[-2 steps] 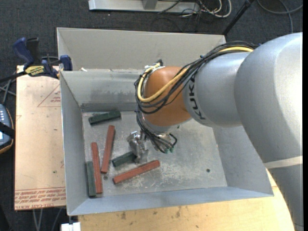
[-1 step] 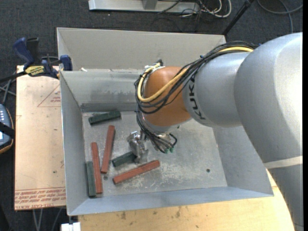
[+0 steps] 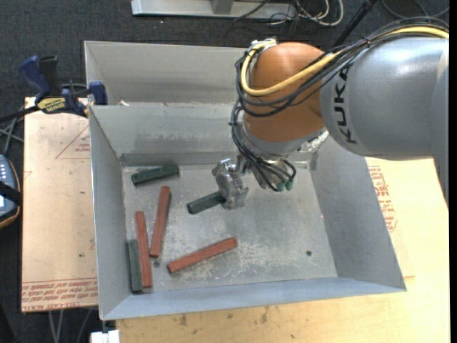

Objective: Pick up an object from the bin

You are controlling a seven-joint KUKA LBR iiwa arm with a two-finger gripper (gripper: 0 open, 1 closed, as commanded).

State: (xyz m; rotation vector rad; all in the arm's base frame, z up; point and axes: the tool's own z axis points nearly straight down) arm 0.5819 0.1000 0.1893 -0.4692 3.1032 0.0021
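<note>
Dark green bar — mid-bin — its right end touches the gripper.

Dark green bar near back wall, slanted red-brown bar in front, two upright red-brown bars beside a green strip, cables beyond.

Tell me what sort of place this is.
Probably a robotics lab or test cell: a silver KUKA-branded robot arm reaches into a grey metal bin holding red-brown bars and dark green bars, with dark carpet around it and loose cables beyond.
</note>
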